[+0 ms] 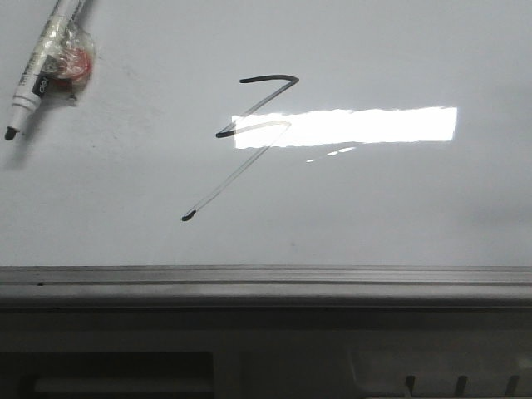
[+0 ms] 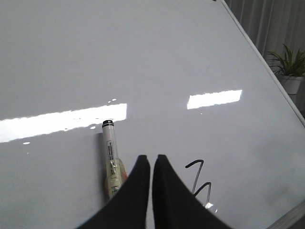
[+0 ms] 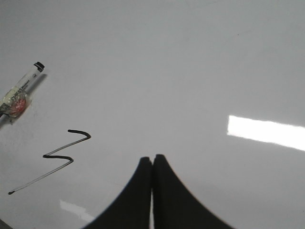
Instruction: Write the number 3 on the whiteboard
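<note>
The number 3 is a thin black angular scrawl in the middle of the whiteboard, ending in a dark dot at its lower left. It also shows as the number 3 and the number 3 in the wrist views. A white marker lies on the board at the far left, uncapped, tip toward the front edge. My left gripper is shut and empty, beside the marker. My right gripper is shut and empty, right of the scrawl.
A bright glare patch crosses the board just right of the scrawl. A grey metal edge rail runs along the board's front. A potted plant stands beyond the board's edge.
</note>
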Motion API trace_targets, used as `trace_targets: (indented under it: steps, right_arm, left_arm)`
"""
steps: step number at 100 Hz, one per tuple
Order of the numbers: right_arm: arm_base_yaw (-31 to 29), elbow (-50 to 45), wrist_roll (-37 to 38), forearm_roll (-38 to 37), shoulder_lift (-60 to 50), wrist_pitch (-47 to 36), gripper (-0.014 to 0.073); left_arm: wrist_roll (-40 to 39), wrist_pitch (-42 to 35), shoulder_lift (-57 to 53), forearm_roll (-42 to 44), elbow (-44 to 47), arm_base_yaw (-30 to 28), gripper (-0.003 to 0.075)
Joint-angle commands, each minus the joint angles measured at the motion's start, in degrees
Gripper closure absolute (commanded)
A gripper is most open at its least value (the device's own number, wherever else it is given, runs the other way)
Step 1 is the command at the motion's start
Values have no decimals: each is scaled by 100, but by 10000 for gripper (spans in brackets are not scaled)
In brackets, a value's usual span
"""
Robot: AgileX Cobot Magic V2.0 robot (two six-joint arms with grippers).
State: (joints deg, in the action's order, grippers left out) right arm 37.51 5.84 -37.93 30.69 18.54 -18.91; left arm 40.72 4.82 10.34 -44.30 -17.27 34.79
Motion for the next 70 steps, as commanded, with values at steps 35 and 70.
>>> trace_targets:
  steps: [35, 70]
  right_arm:
    - [-43, 145, 3, -68, 18, -434, 644]
    - [-43, 145, 3, -68, 18, -420, 644]
  left_arm:
    - [-1116, -611, -720, 2407, 1189, -971, 741]
    - [-2934, 1086, -1195, 3071, 1800, -2839, 741]
